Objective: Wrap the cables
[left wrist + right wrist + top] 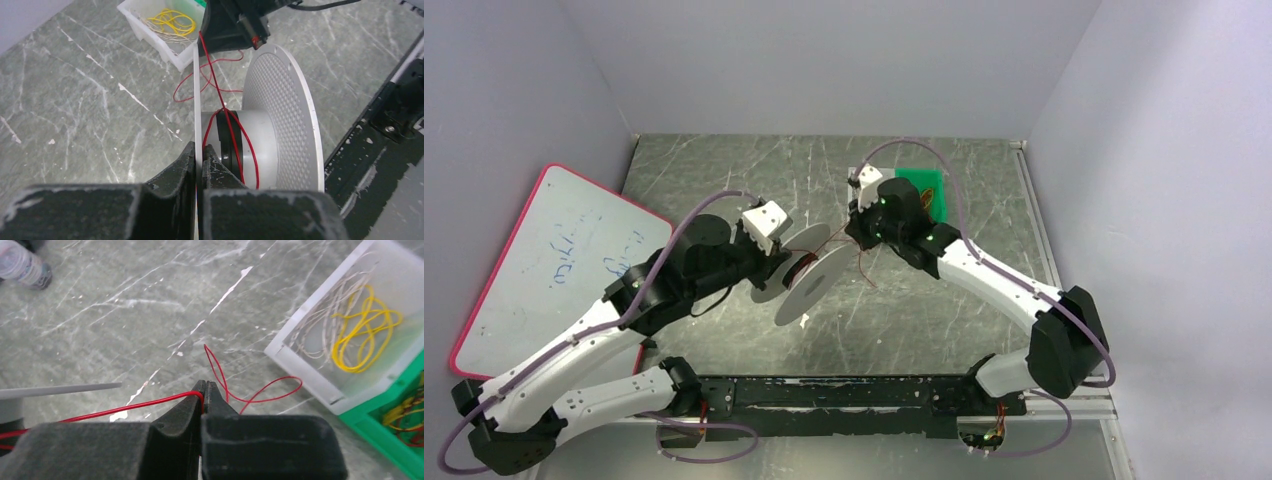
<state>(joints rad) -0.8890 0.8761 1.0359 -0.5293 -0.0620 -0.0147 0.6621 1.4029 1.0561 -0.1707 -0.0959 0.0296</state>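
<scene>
worktop (724,180): grey, marbled | spool (280,110): white, mid-worktop, tilted on edge, one disc clenched between my left fingers (192,156) | bin (150,30): clear, beyond the spool, yellow wires inside | right fingers (200,392): pinched tight on the red wire (125,407) | red wire: a few turns round the spool's core, loose loops on the worktop
</scene>
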